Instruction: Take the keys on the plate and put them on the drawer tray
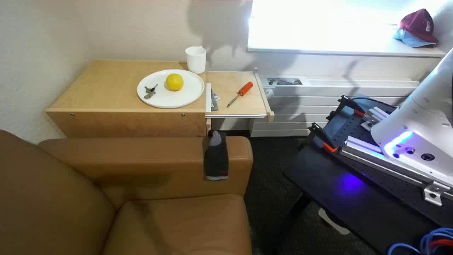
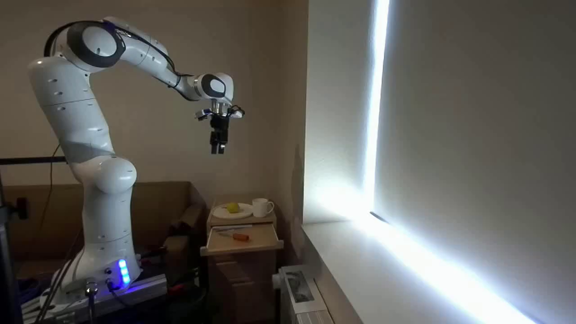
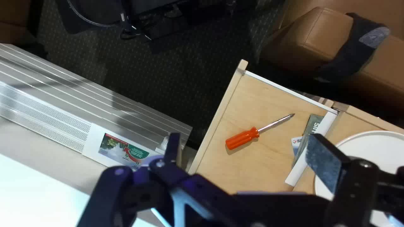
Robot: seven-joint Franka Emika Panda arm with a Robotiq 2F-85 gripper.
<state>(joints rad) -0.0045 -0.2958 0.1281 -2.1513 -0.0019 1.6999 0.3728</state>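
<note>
Aloft, fingers [image 3: 325, 164] spread apart, metallic keys [image 1: 150, 91] on round plate [image 1: 173, 100], wooden drawer tray [image 1: 250, 102]

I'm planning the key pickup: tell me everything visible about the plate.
The plate is round and white, with a low raised rim; ceramic or plastic, I can't tell. It lies flat on the wooden cabinet, near the white cup. The keys and a yellow fruit rest on it, apart from each other. The gripper hangs clear of it.
</note>
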